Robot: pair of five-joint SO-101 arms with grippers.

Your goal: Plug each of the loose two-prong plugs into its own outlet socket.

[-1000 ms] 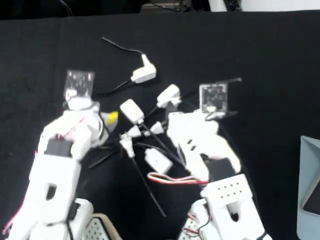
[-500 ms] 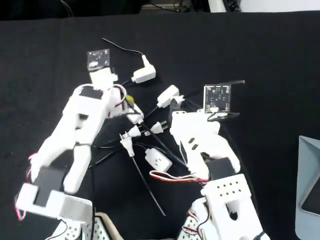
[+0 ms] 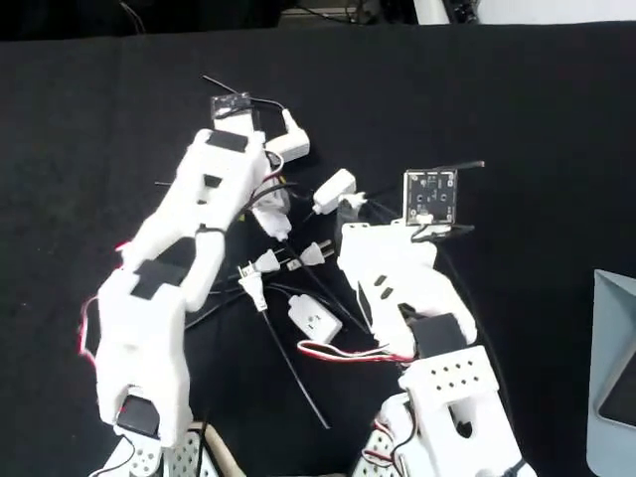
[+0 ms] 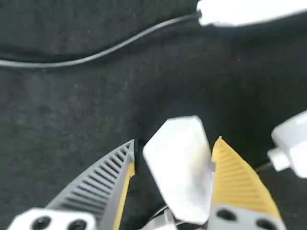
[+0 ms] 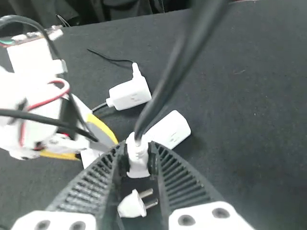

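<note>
Right wrist view showed the right gripper (image 5: 136,145) clamped on a white plug (image 5: 135,162), its cord rising from between the fingers and its prongs hidden behind them. The left gripper (image 4: 175,143) had a white socket block (image 4: 180,167) between its open grey and yellow fingers. For a clean mate, the prongs probably needed squaring to the socket's face, which was turned out of sight. A loose plug (image 5: 135,202) showed between the right fingers, nearer the palm.

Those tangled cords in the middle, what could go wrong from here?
The right gripper has its jaws clamped on a white plug with a black cord. Among the tangled cords, pulling it might drag the loose plug or the socket block out of place. The left arm sits close beside it, so the two could bump.
</note>
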